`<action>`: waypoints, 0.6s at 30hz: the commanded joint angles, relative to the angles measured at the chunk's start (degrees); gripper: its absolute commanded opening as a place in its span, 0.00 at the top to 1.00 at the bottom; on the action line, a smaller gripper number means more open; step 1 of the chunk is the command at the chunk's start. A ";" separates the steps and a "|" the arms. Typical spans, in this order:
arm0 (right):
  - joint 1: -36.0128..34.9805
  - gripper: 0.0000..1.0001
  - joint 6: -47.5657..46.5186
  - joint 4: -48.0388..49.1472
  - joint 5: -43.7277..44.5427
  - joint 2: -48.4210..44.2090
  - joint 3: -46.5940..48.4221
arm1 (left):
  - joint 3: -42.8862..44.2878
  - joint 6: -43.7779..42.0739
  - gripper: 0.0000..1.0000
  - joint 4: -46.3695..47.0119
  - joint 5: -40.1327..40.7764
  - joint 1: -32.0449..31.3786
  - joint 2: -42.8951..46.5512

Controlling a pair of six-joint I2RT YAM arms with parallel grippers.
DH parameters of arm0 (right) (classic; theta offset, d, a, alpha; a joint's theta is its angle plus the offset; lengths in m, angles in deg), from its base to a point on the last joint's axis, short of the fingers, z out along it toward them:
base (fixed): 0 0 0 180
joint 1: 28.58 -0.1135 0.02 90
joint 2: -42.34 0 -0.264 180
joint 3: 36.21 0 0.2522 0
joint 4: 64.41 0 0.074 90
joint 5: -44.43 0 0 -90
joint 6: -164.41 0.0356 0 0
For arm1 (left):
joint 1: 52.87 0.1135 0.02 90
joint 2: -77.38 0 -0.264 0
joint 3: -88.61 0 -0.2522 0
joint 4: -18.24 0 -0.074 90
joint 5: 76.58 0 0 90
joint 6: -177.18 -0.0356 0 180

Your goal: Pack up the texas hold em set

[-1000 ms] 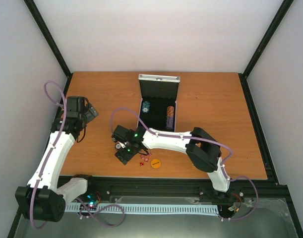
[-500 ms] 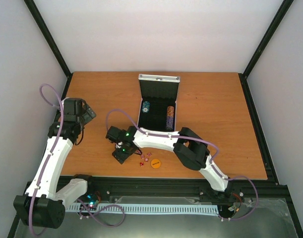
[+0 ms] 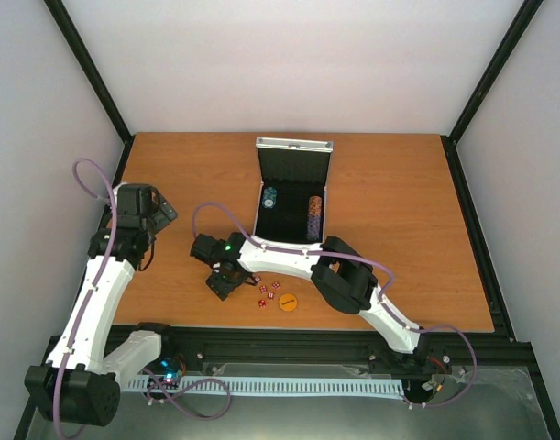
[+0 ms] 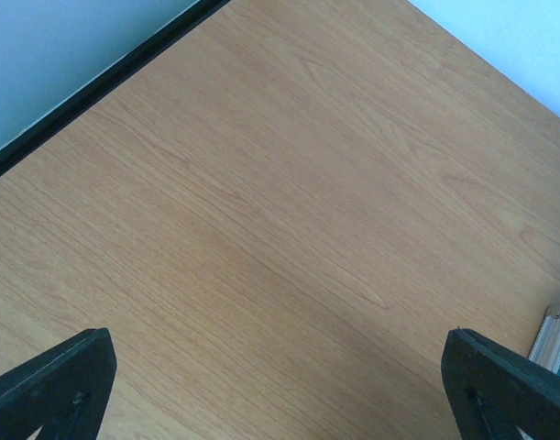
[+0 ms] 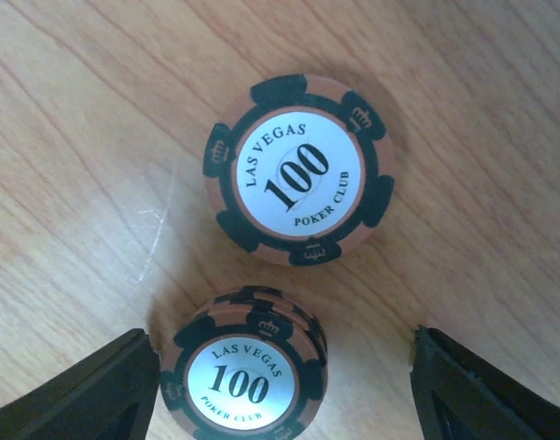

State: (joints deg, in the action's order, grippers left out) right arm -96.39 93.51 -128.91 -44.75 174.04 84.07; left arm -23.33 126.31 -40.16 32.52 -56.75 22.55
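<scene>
The silver case [image 3: 263, 223] lies open at the table's middle back, its lid [image 3: 294, 144] upright. Inside its black lining are blue chips [image 3: 269, 196] and a row of striped chips [image 3: 313, 218]. My right gripper [image 3: 221, 282] points down left of the case. In the right wrist view it [image 5: 280, 399] is open and straddles a small stack of brown-black "100" chips [image 5: 246, 376]; the left finger [image 5: 96, 394] is close to the stack, the right finger [image 5: 490, 394] well apart. A single chip [image 5: 298, 170] lies flat beyond. My left gripper [image 3: 159, 207] hangs open over bare wood.
Several tiny red dice [image 3: 266, 293] and an orange disc [image 3: 288, 301] lie near the front edge, just right of my right gripper. A corner of the case [image 4: 556, 335] shows at the right edge of the left wrist view. Black frame posts bound the table.
My right gripper has shifted left over the chips and its jaws have narrowed somewhat. The left arm has drawn back a little toward the left edge.
</scene>
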 commanded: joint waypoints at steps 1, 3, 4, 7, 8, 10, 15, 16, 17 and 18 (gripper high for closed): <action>-0.78 0.24 0.99 -2.78 1.99 2.14 1.92 | -0.24 -0.91 0.00 -0.10 0.42 0.36 1.24; -0.98 0.25 1.14 -3.62 2.30 2.74 2.57 | -0.36 -0.82 0.00 -0.05 0.29 0.33 1.37; -1.08 0.26 1.31 -4.03 2.50 3.02 3.01 | -0.34 -0.82 0.00 -0.04 0.26 0.33 1.43; -1.48 0.27 1.96 -4.88 3.00 3.64 3.44 | -0.42 -0.94 0.00 -0.29 0.07 0.33 1.76; -1.57 0.29 2.24 -5.09 3.13 3.73 3.44 | -0.41 -0.98 0.00 -0.38 0.07 0.34 1.79; -1.90 0.30 2.69 -5.45 3.17 3.83 3.44 | -0.38 -1.03 0.00 -0.53 0.11 0.36 1.99; -3.06 0.31 3.15 -6.22 3.59 4.46 4.11 | -0.90 -0.79 0.00 -0.40 -0.63 0.34 2.19; -3.23 0.31 3.18 -6.41 3.68 4.75 4.25 | -1.08 -0.74 0.00 -0.35 -0.68 0.34 2.18; -3.41 0.31 3.19 -6.58 3.71 5.05 4.66 | -1.16 -0.73 0.00 -0.21 -0.79 0.29 2.26; -3.46 0.35 3.22 -6.88 3.81 5.32 4.91 | -1.33 -0.68 0.00 -0.20 -0.87 0.33 2.29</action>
State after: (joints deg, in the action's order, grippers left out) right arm -98.10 96.13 -132.74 -41.32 176.34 87.92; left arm -24.16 126.31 -40.16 32.21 -56.75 23.84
